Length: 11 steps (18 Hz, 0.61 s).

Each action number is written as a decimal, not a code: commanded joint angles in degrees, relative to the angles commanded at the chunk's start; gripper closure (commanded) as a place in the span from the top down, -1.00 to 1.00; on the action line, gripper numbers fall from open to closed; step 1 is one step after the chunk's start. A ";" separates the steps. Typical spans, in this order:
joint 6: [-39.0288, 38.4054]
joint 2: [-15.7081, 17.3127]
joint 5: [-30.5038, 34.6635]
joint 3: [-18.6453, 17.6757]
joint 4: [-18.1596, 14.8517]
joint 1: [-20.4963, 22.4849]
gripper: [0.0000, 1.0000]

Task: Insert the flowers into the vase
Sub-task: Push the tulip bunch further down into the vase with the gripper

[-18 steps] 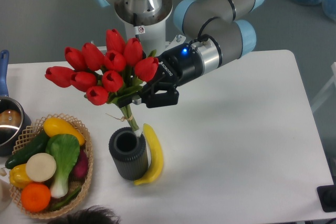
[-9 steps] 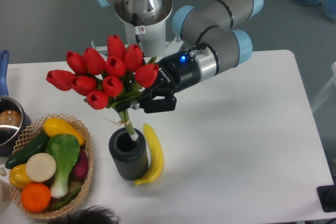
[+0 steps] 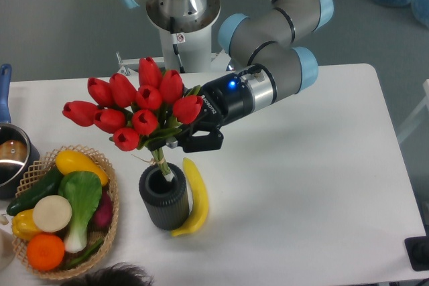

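A bunch of red tulips, the flowers (image 3: 137,108), hangs tilted over the left middle of the table, buds up and left, pale stems pointing down. My gripper (image 3: 179,137) is shut on the flowers just below the leaves. The stem ends hang just above the mouth of the vase (image 3: 163,196), a short dark ribbed cylinder standing upright directly beneath. The stem ends are not hidden by the rim.
A banana (image 3: 195,195) leans against the vase's right side. A woven basket (image 3: 110,195) of toy vegetables and fruit sits at the left front. A pot with a blue handle (image 3: 8,159) is at the left edge. Dark hair (image 3: 110,276) shows at the bottom.
My gripper has lowered and shifted slightly left with the flowers. The stem ends have gone from over the vase's rim to over its mouth.
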 joint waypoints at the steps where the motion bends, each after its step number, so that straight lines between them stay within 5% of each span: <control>1: 0.00 -0.26 0.00 0.09 0.00 -0.09 -0.07; 11: 0.09 -2.02 0.52 1.14 -0.09 -1.41 -0.08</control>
